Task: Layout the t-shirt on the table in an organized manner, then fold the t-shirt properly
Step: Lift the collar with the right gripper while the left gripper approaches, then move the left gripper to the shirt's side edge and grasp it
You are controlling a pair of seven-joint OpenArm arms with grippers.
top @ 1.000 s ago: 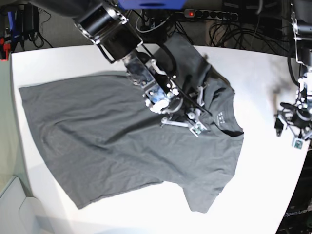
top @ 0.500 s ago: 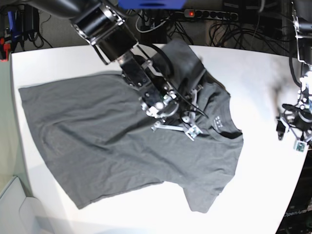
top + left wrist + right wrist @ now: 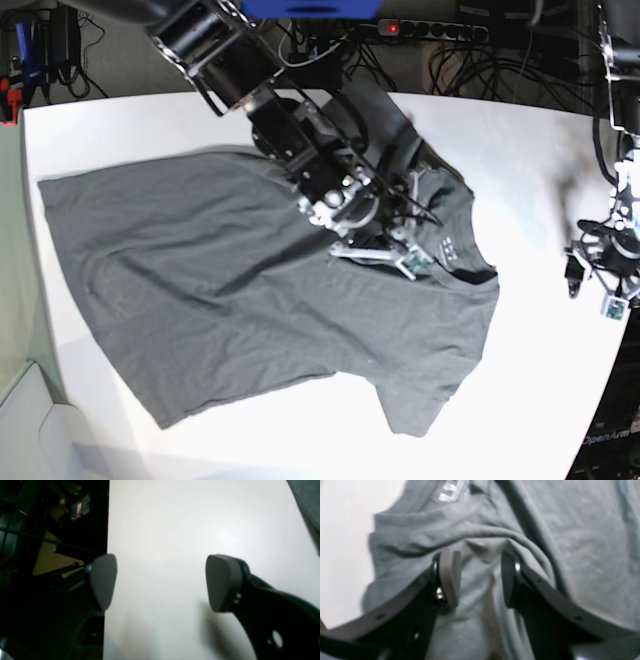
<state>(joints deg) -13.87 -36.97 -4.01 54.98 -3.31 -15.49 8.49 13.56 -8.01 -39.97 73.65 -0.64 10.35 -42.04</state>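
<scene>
The dark grey t-shirt (image 3: pixel 230 280) lies spread across the white table (image 3: pixel 530 150), collar to the right. Its far sleeve is bunched up under my right arm. My right gripper (image 3: pixel 418 238) hovers low over the shoulder beside the collar tag (image 3: pixel 455 243). In the right wrist view the right gripper (image 3: pixel 480 577) is open, its fingers astride a loose ridge of the t-shirt (image 3: pixel 582 542) below the tag (image 3: pixel 450 492). My left gripper (image 3: pixel 592 292) hangs open near the table's right edge. In its own view the left gripper (image 3: pixel 160 582) holds nothing over the bare table (image 3: pixel 175 517), with a strip of t-shirt (image 3: pixel 307 495) at the top right.
A power strip (image 3: pixel 430 28) and tangled cables (image 3: pixel 500 65) lie behind the table's far edge. The table edge (image 3: pixel 107 530) drops into dark clutter just right of the left gripper. A pale surface (image 3: pixel 20 420) stands at the lower left corner.
My right arm has risen a little and its jaws have spread wider over the cloth. The left gripper has risen slightly and stays open.
</scene>
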